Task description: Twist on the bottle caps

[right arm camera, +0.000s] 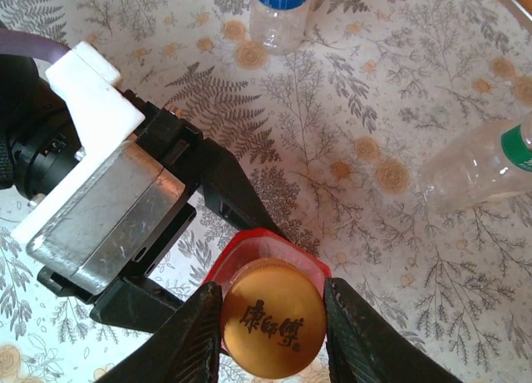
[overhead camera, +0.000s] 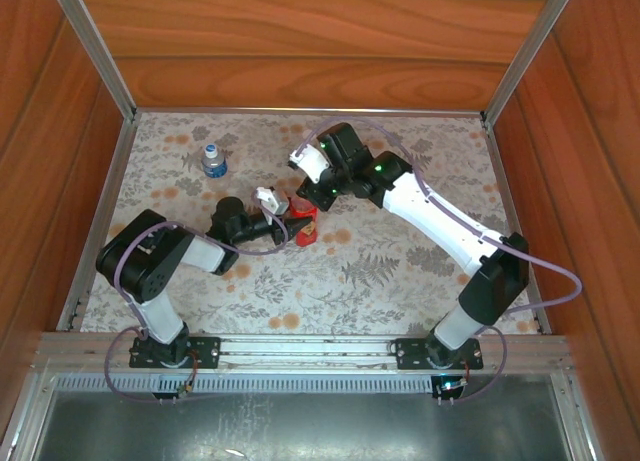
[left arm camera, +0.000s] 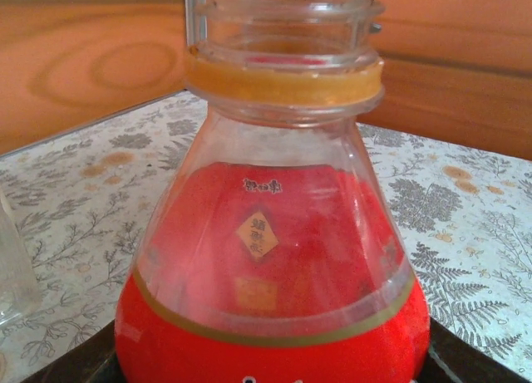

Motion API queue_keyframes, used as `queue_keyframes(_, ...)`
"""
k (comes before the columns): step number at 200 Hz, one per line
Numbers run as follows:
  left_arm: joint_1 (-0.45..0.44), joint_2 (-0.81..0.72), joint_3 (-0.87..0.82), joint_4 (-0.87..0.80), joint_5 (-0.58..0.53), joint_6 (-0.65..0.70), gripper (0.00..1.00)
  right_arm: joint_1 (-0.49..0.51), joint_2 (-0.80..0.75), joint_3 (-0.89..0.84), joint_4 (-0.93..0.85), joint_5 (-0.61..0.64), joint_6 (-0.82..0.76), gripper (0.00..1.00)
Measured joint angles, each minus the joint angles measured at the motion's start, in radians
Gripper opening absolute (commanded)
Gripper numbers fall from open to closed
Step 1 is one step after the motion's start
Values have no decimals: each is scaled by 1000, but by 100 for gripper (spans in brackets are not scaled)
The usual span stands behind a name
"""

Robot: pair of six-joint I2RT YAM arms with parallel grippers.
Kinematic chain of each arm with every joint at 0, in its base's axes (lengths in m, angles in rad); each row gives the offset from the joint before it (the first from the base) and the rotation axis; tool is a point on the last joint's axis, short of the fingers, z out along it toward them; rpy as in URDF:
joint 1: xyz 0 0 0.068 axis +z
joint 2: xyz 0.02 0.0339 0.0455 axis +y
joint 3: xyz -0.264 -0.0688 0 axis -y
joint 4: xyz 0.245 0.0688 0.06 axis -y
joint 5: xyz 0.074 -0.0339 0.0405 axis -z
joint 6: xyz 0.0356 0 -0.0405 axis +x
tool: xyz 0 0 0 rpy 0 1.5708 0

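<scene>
The red bottle (overhead camera: 306, 231) stands upright mid-table with my left gripper (overhead camera: 297, 224) shut on its upper body. In the left wrist view the red bottle (left arm camera: 274, 258) is very close, and its threaded clear neck with an orange ring runs up out of frame. The left gripper (left arm camera: 270, 368) shows as dark fingers at the bottom corners. My right gripper (right arm camera: 273, 316) hangs over the bottle, shut on the orange cap (right arm camera: 274, 304), which sits directly above the red bottle (right arm camera: 249, 243). Whether the cap touches the neck, I cannot tell. The left gripper (right arm camera: 241, 275) reaches in from the left.
A short clear bottle with a blue label (overhead camera: 213, 162) (right arm camera: 278, 9) stands at the back left, a blue cap (overhead camera: 212, 150) on top. A slim clear bottle (right arm camera: 490, 167) with a green band stands on the floral cloth right of the red bottle. Wooden walls enclose the table.
</scene>
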Motion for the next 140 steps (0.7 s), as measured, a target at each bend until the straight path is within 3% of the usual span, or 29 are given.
queue_keyframes(140, 3, 5, 3, 4, 14, 0, 57, -5, 47, 34, -43, -8, -6, 36)
